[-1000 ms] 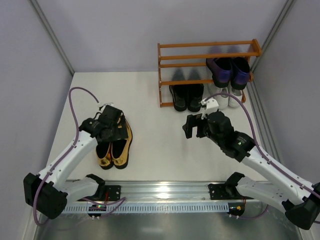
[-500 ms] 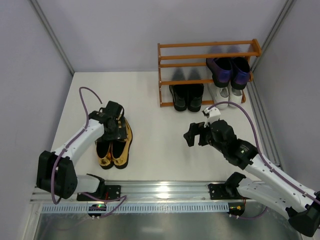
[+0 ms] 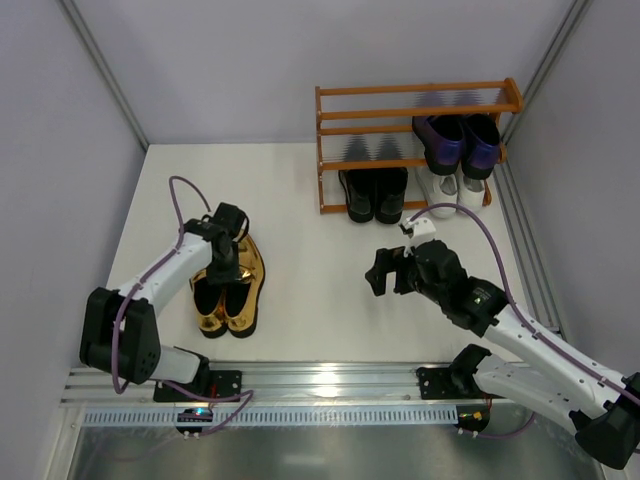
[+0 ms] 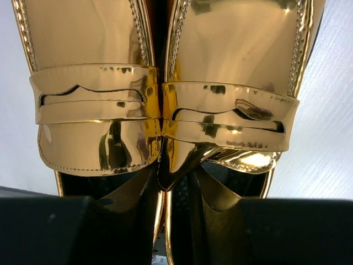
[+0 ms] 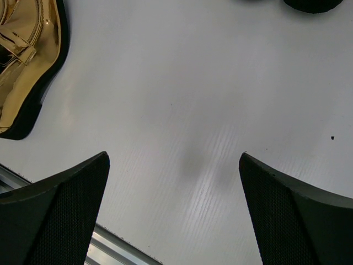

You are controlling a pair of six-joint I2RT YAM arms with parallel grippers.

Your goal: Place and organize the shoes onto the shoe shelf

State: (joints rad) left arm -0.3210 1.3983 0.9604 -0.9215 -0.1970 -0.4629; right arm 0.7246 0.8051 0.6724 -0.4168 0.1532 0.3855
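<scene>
White table (image 3: pixel 310 250): mirror-shiny gold loafers (image 4: pixel 226 116) side by side, left claw (image 4: pixel 168 199) astride, grip unclear; right claw (image 5: pixel 174 158) apart.

The top camera is looking down from above and behind the arm bases, taking in the whole table (image 3: pixel 300 200) out to the shoe shelf (image 3: pixel 415 90) at the far side. The left wrist camera is pointing past the left fingers (image 4: pixel 44 232), sitting very close over the gold loafers (image 4: pixel 165 116) (they are nearly filling its frame). The right wrist camera is hanging higher, facing down at the table between the right fingers (image 5: pixel 49 215). It is catching those loafers at its upper left, so all three views are sharing them.
</scene>
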